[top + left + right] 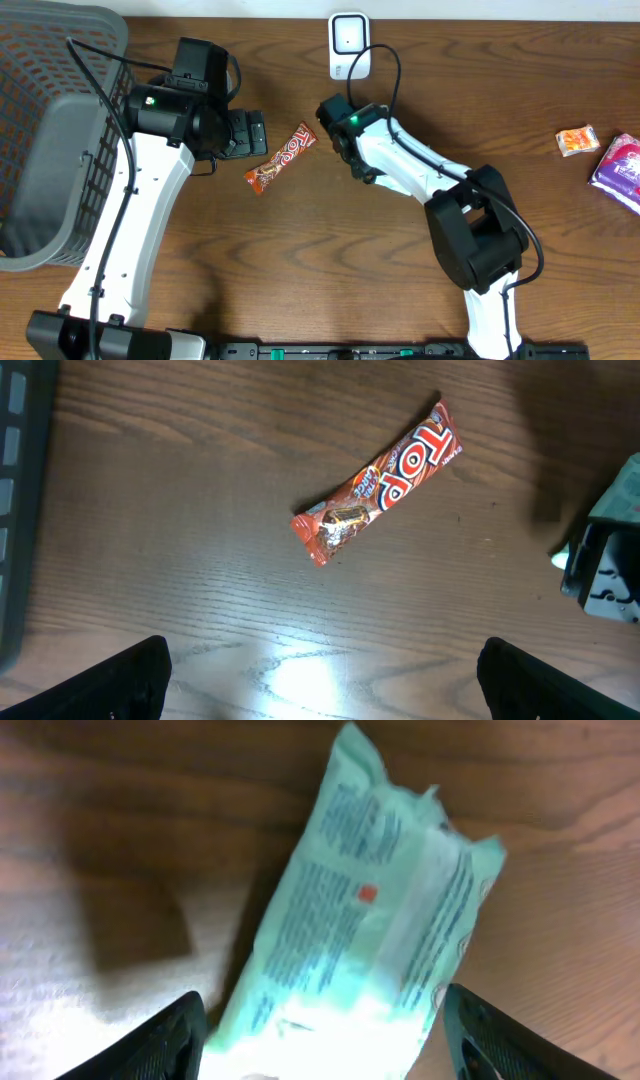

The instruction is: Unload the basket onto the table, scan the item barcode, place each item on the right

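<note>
Wood table (300, 250); green packet (380, 920) glare-washed below, hidden overhead under right arm (400, 160).

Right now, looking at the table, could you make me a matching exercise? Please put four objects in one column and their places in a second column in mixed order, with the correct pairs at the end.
Objects
1. red TOP candy bar
2. mint-green packet
3. small orange packet
4. white boxy device

Places
A. at the far edge of the table, near the centre
B. between the open fingers of the right gripper
C. lying diagonally on bare wood, just left of centre
D. near the right edge, beside a purple packet

Pairs: 1-C; 2-B; 3-D; 4-A
</note>
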Robot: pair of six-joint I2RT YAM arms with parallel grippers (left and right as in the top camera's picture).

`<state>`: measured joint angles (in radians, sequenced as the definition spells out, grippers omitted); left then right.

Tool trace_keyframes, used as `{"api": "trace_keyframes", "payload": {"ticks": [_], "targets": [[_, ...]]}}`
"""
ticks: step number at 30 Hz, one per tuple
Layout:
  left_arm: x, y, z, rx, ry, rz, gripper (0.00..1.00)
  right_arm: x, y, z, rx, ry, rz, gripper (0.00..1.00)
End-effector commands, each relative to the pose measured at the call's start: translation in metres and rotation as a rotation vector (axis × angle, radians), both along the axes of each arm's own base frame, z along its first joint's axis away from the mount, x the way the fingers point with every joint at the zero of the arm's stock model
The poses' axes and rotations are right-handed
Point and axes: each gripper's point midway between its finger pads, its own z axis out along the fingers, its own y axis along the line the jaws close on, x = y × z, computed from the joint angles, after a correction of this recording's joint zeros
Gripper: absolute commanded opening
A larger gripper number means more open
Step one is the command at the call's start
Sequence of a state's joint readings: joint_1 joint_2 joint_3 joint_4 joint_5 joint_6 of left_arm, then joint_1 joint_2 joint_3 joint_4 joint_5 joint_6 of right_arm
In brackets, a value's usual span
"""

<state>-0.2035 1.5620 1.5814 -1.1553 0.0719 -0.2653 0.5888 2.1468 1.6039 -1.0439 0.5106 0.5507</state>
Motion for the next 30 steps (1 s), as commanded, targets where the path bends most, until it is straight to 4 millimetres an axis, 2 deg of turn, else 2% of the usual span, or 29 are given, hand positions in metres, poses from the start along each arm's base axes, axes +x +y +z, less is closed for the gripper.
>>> {"api": "trace_keyframes", "payload": {"ticks": [1, 6, 10, 12, 17, 21, 28, 30], "targets": [[-0.001, 0.003, -0.003, 0.009, 0.010, 0.012, 0.98, 0.010, 0.000, 0.015, 0.024, -0.029, -0.028, 0.72], [-0.001, 0.003, -0.003, 0.009, 0.010, 0.012, 0.98, 0.017, 0.002, 0.031, 0.059, -0.013, -0.016, 0.72], [-0.001, 0.003, -0.003, 0.009, 0.010, 0.012, 0.98, 0.009, 0.041, 0.022, 0.223, 0.143, 0.237, 0.84], [-0.001, 0.003, -0.003, 0.009, 0.010, 0.012, 0.98, 0.006, 0.044, 0.019, 0.248, 0.155, 0.223, 0.86], [-0.001, 0.003, -0.003, 0.009, 0.010, 0.012, 0.98, 0.008, 0.038, 0.011, 0.269, 0.082, 0.037, 0.86], [-0.001, 0.003, -0.003, 0.009, 0.010, 0.012, 0.98, 0.017, 0.012, 0.005, 0.165, -0.033, -0.092, 0.81], [-0.001, 0.003, -0.003, 0.009, 0.010, 0.012, 0.98, 0.014, -0.009, -0.013, 0.150, -0.037, -0.166, 0.76], [-0.001, 0.003, -0.003, 0.009, 0.010, 0.012, 0.98, 0.011, -0.016, -0.023, 0.147, -0.031, -0.178, 0.75]]}}
